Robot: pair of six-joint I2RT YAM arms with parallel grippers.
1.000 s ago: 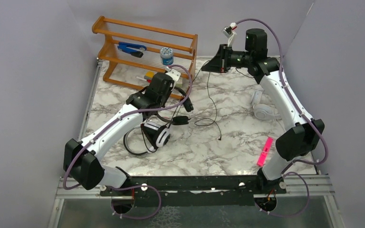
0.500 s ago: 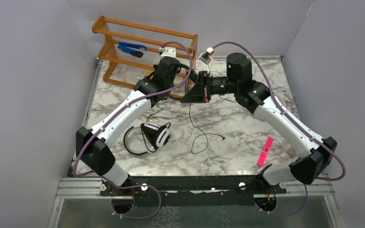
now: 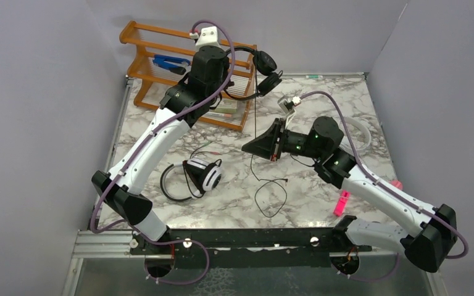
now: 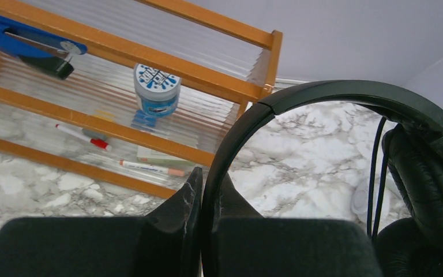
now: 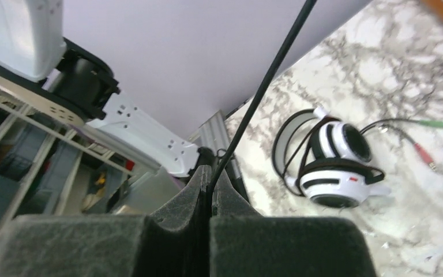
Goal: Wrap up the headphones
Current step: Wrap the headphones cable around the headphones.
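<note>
- Grey walls close in a marble-patterned desk (image 3: 308,98).
- The all-black headphones (image 3: 264,63) are held in the air over the desk's far side. The headband arches sideways, with both ear cups at its right end.
- The left tool (image 4: 209,183) is clamped on that headband.
- Their black cord (image 3: 255,120) drops toward the near side into the right tool (image 5: 209,176), which is pinched tight on it. The slack loops on the desk.
- The white headphones with black pads (image 3: 205,174) lie on the desk beside the left arm.
- The all-white headphones (image 3: 365,131) show partly behind the right arm.
- A wooden rack (image 4: 274,57) stands at the far left, and a pink object (image 3: 343,202) lies at the near right.
</note>
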